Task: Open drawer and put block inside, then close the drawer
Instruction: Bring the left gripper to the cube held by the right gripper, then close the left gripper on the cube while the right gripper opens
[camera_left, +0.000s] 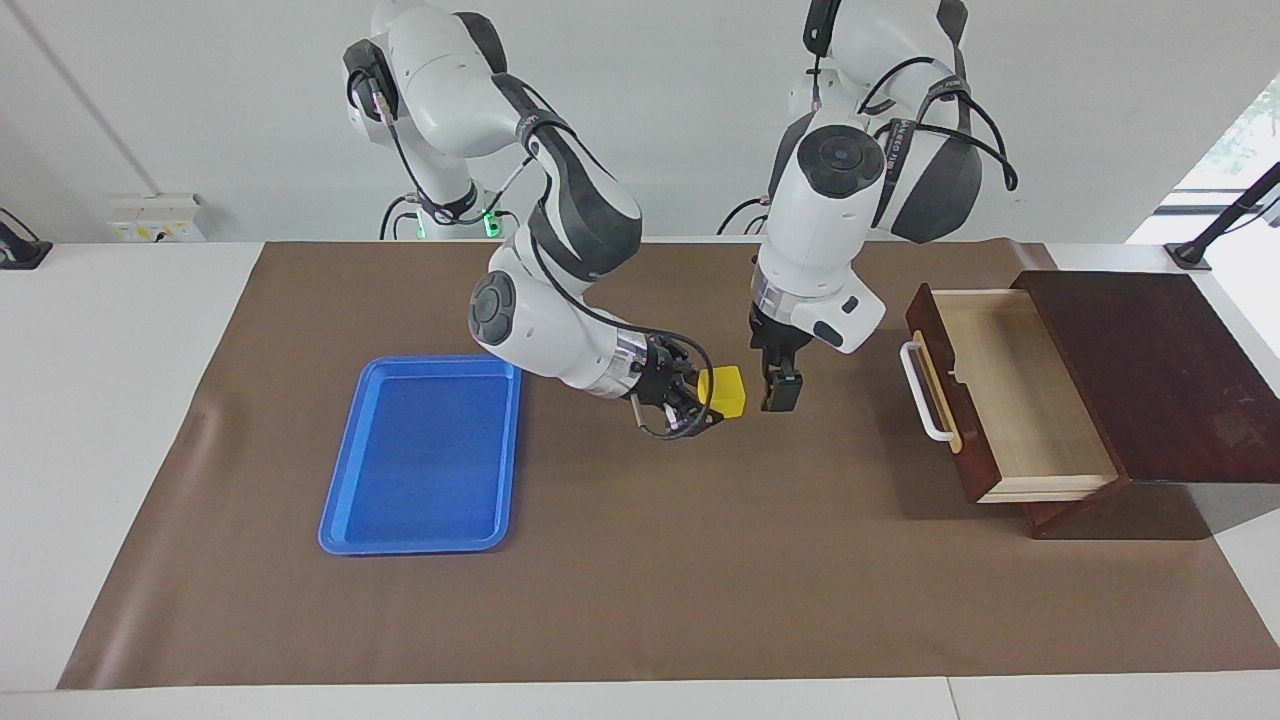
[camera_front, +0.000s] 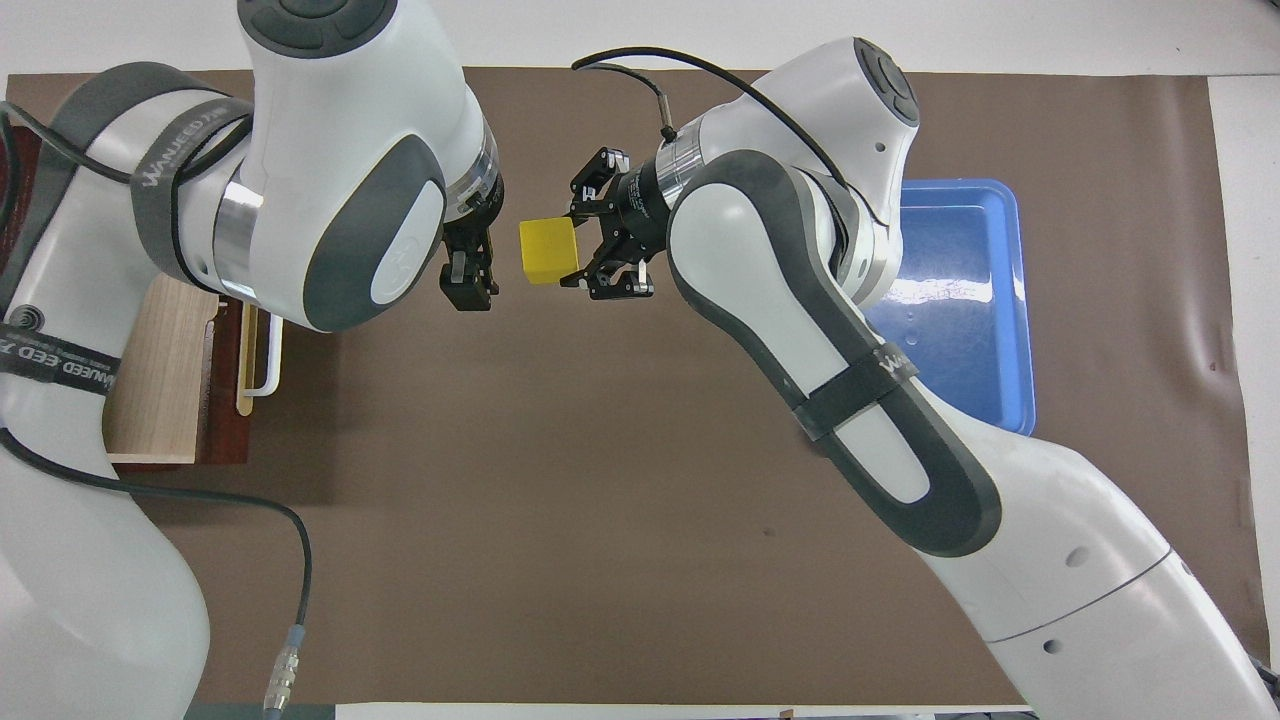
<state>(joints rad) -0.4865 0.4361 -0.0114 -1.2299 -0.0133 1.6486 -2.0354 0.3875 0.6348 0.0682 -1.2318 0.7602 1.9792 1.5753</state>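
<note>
1. Right gripper (camera_left: 712, 405): clamped on the small bright yellow cube block (camera_left: 724, 391), which is held clear of the brown mat (camera_left: 640, 580), over the stretch between the flat blue plastic tray (camera_left: 421, 455) and the drawer.
2. Left gripper (camera_left: 781, 392): pointed down, just beside the block on the drawer side; a small gap is seen between them in the overhead view, no contact. Fingers are read as spread apart, nothing between them.
3. Wide shallow drawer (camera_left: 1010, 390) of the dark reddish-brown wooden box (camera_left: 1150, 375): pulled out at the left arm's end of the mat, pale wood interior exposed, nothing seen inside. White bar handle (camera_left: 922, 392) faces the block; well apart from the left gripper.
4. Blue tray: flat on the mat toward the right arm's end, well apart from the drawer, with the block over the mat between them.
</note>
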